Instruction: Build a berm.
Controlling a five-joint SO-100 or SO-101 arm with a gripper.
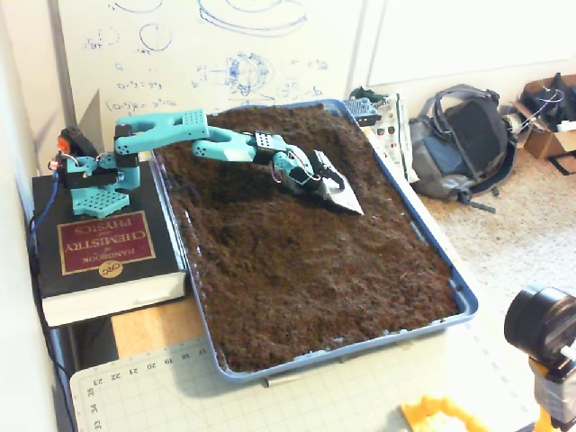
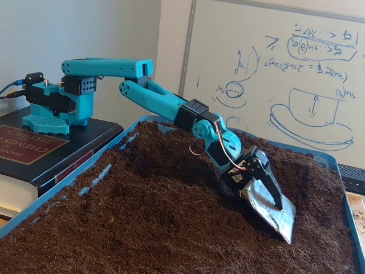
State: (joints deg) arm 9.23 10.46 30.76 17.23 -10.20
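Note:
A blue tray (image 1: 447,268) (image 2: 63,186) is filled with loose dark brown soil. The berm (image 1: 263,122) (image 2: 162,149) shows as a raised mound of soil at the tray's far end, close to the arm's base, partly hidden by the arm. My teal arm stretches low over it. My gripper (image 1: 345,196) (image 2: 279,214) carries a silvery flat blade, with the black finger lying along it, shut. The blade's tip touches the soil just past the mound, toward the tray's middle.
The arm's base (image 1: 90,175) stands on a thick black book (image 1: 103,256) left of the tray in a fixed view. A backpack (image 1: 463,144) and a box lie on the floor to the right. A whiteboard (image 2: 274,68) stands behind the tray. A camera (image 1: 540,328) sits at the front right.

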